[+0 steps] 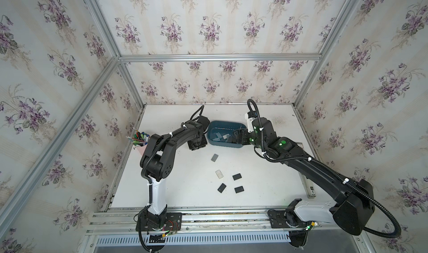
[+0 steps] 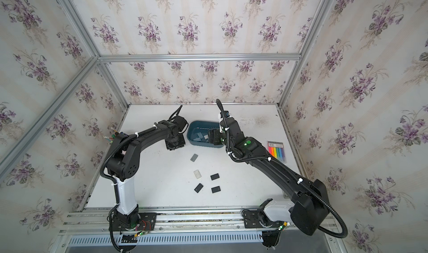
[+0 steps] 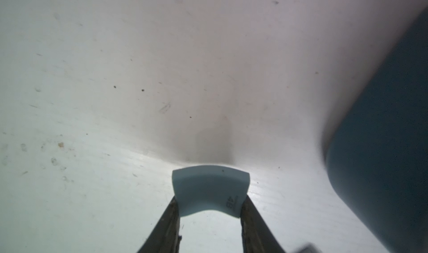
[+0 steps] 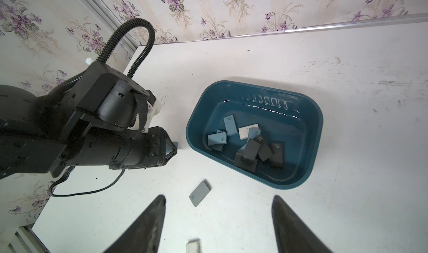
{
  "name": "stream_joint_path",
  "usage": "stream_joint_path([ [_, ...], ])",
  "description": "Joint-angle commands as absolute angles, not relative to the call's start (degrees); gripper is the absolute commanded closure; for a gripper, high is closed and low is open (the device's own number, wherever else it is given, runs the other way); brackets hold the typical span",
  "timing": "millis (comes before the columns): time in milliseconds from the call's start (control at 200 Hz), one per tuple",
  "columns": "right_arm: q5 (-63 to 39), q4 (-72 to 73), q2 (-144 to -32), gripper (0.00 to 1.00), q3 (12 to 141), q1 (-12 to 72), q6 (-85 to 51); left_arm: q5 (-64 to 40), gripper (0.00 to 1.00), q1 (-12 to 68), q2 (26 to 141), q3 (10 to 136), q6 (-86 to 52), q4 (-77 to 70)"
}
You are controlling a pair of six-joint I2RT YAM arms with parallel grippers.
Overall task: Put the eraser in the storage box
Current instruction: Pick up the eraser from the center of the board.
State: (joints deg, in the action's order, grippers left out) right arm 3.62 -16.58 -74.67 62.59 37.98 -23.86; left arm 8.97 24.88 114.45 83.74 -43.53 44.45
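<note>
The left arm (image 1: 172, 139) reaches forward, wrist bent steeply down, its claw (image 3: 210, 204) pinched on a pale blue eraser (image 3: 208, 185) that bows between the fingers. The right arm (image 1: 301, 165) stretches forward and inward, its claw (image 4: 218, 199) spread wide and empty.

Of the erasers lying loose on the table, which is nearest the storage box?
The grey eraser; the white one and three black ones lie farther from the storage box.

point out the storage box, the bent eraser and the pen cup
storage box (image 4: 254, 90): right wrist view, inner wall
bent eraser (image 3: 209, 191): left wrist view, its broad face
pen cup (image 1: 143, 150): a top view, pink wall
</note>
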Motion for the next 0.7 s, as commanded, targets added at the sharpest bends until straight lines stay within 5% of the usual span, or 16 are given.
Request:
stream_joint_path([
  [0,4.2,-15.3,-74.6,0.28,62.4,38.1,-24.4,10.5,0.61,25.0,113.9,84.0,-43.2,46.0],
  [694,4.4,-15.4,-74.5,0.28,62.1,38.3,-24.6,10.4,0.61,25.2,112.3,85.3,-43.2,47.2],
])
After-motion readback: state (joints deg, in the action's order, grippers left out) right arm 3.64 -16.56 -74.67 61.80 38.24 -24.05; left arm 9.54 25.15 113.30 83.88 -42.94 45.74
